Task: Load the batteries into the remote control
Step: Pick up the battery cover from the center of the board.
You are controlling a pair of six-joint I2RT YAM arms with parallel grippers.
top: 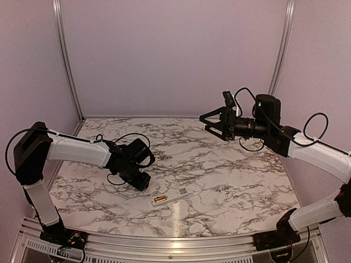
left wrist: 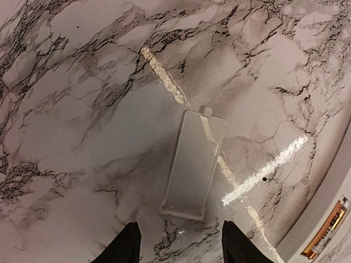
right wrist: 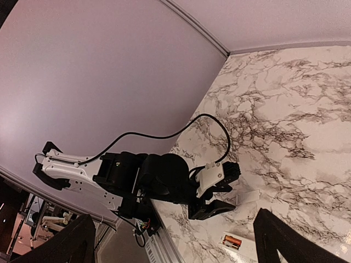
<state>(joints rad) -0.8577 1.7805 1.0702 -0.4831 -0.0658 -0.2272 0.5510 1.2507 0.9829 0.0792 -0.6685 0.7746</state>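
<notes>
The white remote control (top: 171,196) lies near the table's front edge, back face up. An orange battery (top: 159,200) sits in its bay. The left wrist view shows the remote (left wrist: 307,233) at the lower right corner with the orange battery (left wrist: 328,230) in it. My left gripper (top: 141,183) hangs low just left of the remote, open (left wrist: 181,227), with nothing between its fingers. A thin white battery cover (left wrist: 194,164) lies flat on the table just beyond its fingertips. My right gripper (top: 204,119) is raised high at the right, wide open and empty (right wrist: 175,215).
The marble-patterned table (top: 219,170) has pale walls on three sides and a metal rail (top: 175,241) along the front. In the right wrist view the left arm (right wrist: 159,181) stands over the cover (right wrist: 253,195) and the remote (right wrist: 241,244).
</notes>
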